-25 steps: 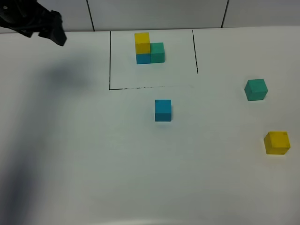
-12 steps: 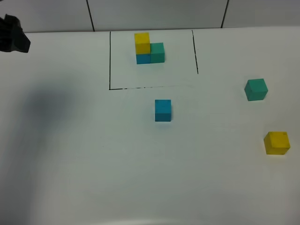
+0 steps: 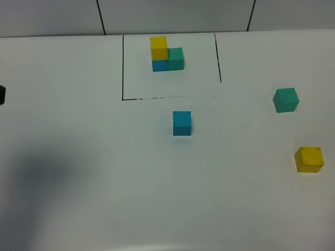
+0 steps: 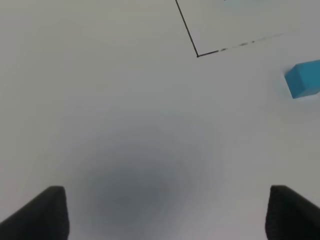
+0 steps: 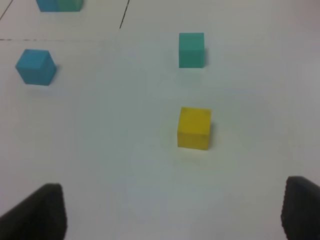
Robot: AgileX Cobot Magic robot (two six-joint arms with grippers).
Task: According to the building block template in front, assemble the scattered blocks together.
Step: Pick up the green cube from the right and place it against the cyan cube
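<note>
White tabletop fills nearly all of my high camera, with a strip of pale tiled wall along the far edge. Close to that wall I have the building block template: a yellow cube stacked on a blue one, with a teal-green cube touching the blue one's right side. All of it stands inside a thin black frame whose near line turns faint and broken toward the right. The scattered blocks lie well apart from one another. The sky-blue cube sits just outside the frame's near line, about mid-table. The teal-green cube is off to the right, beyond the frame's right line. The yellow cube lies nearer to me than the teal-green one, close to the right edge of the view. A soft grey shadow spreads over the lower left of the table, and a dark sliver at the left edge is too small for me to identify. My left gripper hangs over bare table, jaws spread wide with nothing between them; its wrist camera shows a frame corner and the sky-blue cube. My right gripper is likewise wide apart and empty, with the yellow cube just ahead of it and the teal-green cube beyond.
</note>
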